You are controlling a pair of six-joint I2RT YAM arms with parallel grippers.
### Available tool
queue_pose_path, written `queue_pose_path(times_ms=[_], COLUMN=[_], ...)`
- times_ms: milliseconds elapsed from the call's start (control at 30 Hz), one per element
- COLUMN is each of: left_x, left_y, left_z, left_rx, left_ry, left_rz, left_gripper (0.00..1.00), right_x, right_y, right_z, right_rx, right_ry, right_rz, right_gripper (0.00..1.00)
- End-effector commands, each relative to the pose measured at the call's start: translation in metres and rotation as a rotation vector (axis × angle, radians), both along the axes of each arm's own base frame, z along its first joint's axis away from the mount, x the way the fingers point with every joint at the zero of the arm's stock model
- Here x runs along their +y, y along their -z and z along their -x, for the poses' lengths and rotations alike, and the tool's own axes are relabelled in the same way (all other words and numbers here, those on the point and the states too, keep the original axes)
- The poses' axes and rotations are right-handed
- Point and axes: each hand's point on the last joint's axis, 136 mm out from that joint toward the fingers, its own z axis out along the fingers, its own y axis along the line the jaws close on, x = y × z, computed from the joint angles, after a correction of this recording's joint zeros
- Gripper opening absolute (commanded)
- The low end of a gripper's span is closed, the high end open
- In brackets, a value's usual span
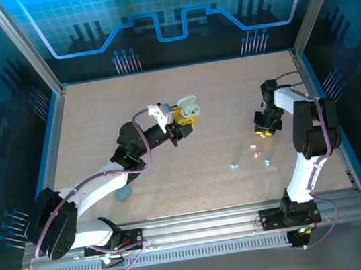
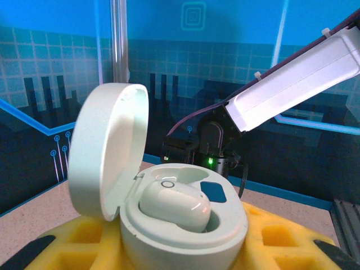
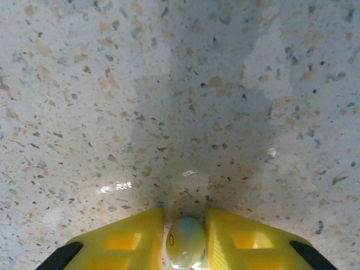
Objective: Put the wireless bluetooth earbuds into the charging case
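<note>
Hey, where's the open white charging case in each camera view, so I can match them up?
Top external: charging case, lid up, in the left gripper, near the middle of the speckled table.
Left wrist: bottom centre, between yellow fingers.
Right wrist: the right gripper is closing around an earbud over the table.
Shared landmark: the speckled table.

The left gripper [image 1: 188,119] holds an open white case [image 1: 190,105] over the table [image 1: 97,120]. The right gripper [image 1: 263,131] is positioned near small loose earbuds [image 1: 234,165] scattered on the surface.
</note>
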Motion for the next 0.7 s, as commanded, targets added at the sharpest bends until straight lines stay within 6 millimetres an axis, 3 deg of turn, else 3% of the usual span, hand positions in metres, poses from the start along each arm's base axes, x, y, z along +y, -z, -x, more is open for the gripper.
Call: queue_pose_path(times_ms=[0,167,333,433,667], left_x=[-0.001,-0.001,-0.001,0.000,0.000], left_y=[-0.021,-0.022,-0.018,-0.015,-0.010], left_z=[0.006,0.006,0.005,0.004,0.001], left_rx=[-0.042,-0.041,-0.038,-0.035,-0.034], left_ry=[0.017,0.017,0.014,0.008,-0.010], left_rz=[0.038,0.038,0.029,0.021,0.005], left_gripper=[0.36,0.36,0.36,0.36,0.36], right_x=[-0.005,-0.004,0.007,0.028,0.101], right_y=[0.003,-0.005,-0.032,-0.064,-0.178], right_z=[0.001,-0.002,-0.007,-0.012,-0.018], right_rx=[0.023,-0.009,-0.077,-0.160,-0.427], right_ry=[-0.004,-0.010,-0.021,-0.046,-0.227], right_rz=[0.011,0.008,-0.043,-0.126,-0.341], right_gripper=[0.25,0.20,0.18,0.19,0.18])
